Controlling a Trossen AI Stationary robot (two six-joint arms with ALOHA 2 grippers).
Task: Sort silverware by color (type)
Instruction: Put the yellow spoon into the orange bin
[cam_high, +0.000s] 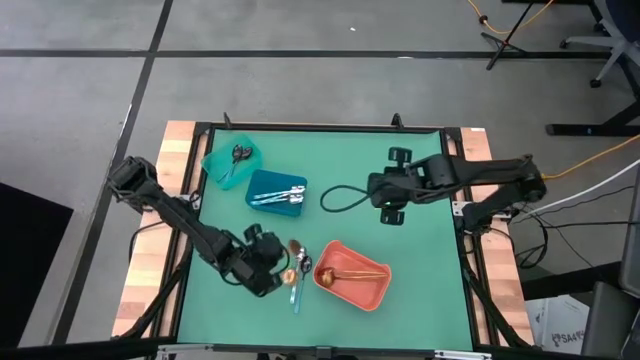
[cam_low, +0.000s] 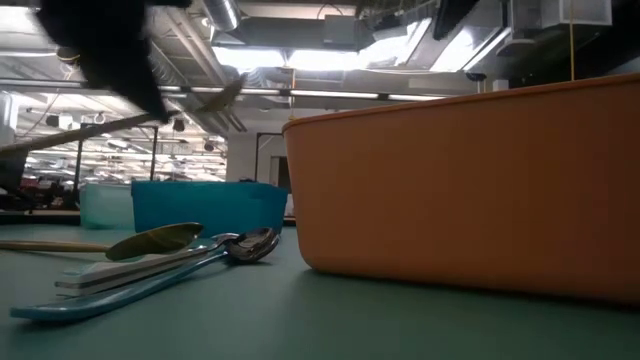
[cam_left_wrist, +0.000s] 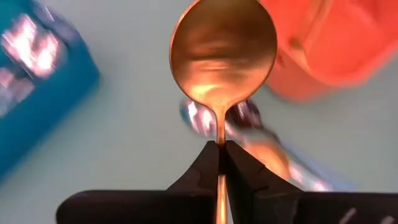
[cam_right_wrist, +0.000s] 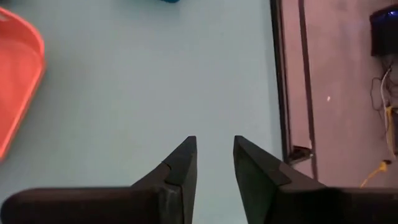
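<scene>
Silverware is partly sorted. A copper spoon (cam_left_wrist: 222, 56) is pinched by its thin handle in the left gripper (cam_left_wrist: 222, 149), jaws closed tight on it, bowl pointing ahead and lifted clear of the green surface (cam_high: 420, 270). Gripping the handle near the bowl leaves the bowl free, which should let it drop cleanly into a bin. Just below it lie the unsorted pieces (cam_high: 298, 272), a silver spoon, a light-blue-handled one and another copper one, touching each other. Just beside them sits the coral bin (cam_high: 376, 289), already holding copper spoons (cam_high: 345, 274), so I judge that is where this one is bound. Farther off, the blue bin (cam_high: 262, 183) holds silver pieces and the teal bin (cam_high: 214, 161) dark ones. The right gripper (cam_right_wrist: 214, 163) waits well apart, jaws slightly parted and empty.
</scene>
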